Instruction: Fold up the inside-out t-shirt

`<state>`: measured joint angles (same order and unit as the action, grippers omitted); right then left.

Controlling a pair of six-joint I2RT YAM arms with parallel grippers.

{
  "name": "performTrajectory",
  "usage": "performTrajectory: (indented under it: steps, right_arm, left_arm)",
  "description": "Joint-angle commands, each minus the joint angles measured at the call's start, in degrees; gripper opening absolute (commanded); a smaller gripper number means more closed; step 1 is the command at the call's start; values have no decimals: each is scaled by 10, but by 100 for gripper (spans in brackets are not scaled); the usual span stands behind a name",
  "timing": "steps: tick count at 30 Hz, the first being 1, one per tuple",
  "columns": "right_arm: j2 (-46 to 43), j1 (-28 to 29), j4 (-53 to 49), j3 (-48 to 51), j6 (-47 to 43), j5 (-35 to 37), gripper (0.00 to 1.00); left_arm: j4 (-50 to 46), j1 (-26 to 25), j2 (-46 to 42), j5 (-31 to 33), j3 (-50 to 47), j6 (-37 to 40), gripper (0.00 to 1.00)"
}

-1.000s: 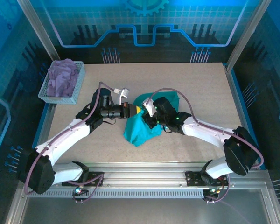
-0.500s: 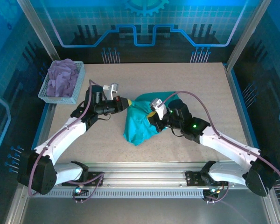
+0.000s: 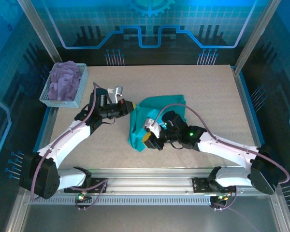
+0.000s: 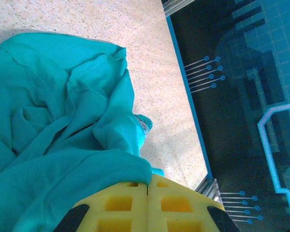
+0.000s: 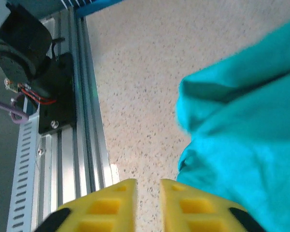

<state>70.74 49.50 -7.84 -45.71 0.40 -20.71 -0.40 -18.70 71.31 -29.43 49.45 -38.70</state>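
The inside-out t-shirt (image 3: 157, 103) is a crumpled teal heap in the middle of the table. My left gripper (image 3: 131, 107) is at its left edge, shut on a fold of the cloth. In the left wrist view the yellow pads (image 4: 116, 203) of that gripper (image 4: 147, 184) press together with the shirt (image 4: 63, 121) pinched at their tips. My right gripper (image 3: 146, 139) hovers at the shirt's near edge. In the right wrist view its gripper (image 5: 148, 188) stands slightly open with bare tabletop in the gap, and the shirt (image 5: 246, 121) lies just to the right, apart from the fingers.
A blue mesh basket (image 3: 60, 102) holding a lavender garment (image 3: 65, 79) stands at the back left. The aluminium rail (image 3: 150, 179) with the arm mounts runs along the near edge, close to the right gripper (image 5: 82, 121). Open tabletop lies right of the shirt.
My right gripper has let go of the shirt, opened a little and moved toward the near edge of the heap. The left gripper keeps its grip but has moved a little to the left and back.
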Motion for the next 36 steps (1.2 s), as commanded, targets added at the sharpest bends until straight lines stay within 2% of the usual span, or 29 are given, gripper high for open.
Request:
performTrajectory:
  steps: [1, 3, 6, 9, 16, 17, 19, 22, 26, 30, 33, 36]
  right_arm:
    - [-53, -37, 40, 14, 17, -34, 30]
    - [-68, -67, 65, 25, 47, -31, 33]
    - [-57, -88, 60, 16, 82, 33, 35]
    - [-21, -85, 62, -3, 116, 84, 37]
    - [59, -58, 128, -35, 180, 124, 45]
    - [71, -56, 132, -42, 185, 124, 46]
    - [94, -51, 136, -63, 192, 123, 60]
    - [120, -46, 130, -80, 200, 140, 61]
    - [139, -46, 108, -95, 206, 182, 57]
    - [134, -51, 76, -101, 207, 225, 48]
    - [122, -61, 67, -92, 204, 230, 42]
    - [121, -69, 67, -92, 203, 210, 26]
  left_arm:
    - [47, 5, 1, -43, 0, -2, 0]
    - [62, 5, -1, -54, -9, -4, 0]
    - [72, 5, -4, -61, -18, -5, 0]
    - [76, 4, -4, -66, -20, -8, 0]
    - [77, 4, -6, -70, -22, -10, 0]
    - [77, 3, -6, -71, -22, -10, 0]
    - [75, 3, -6, -72, -22, -9, 0]
    - [75, 3, -8, -72, -23, -8, 0]
    - [76, 3, -12, -71, -25, -8, 0]
    - [73, 3, -14, -71, -25, -5, 0]
    - [72, 3, -15, -70, -24, -3, 0]
    - [72, 3, -14, -70, -24, 1, 0]
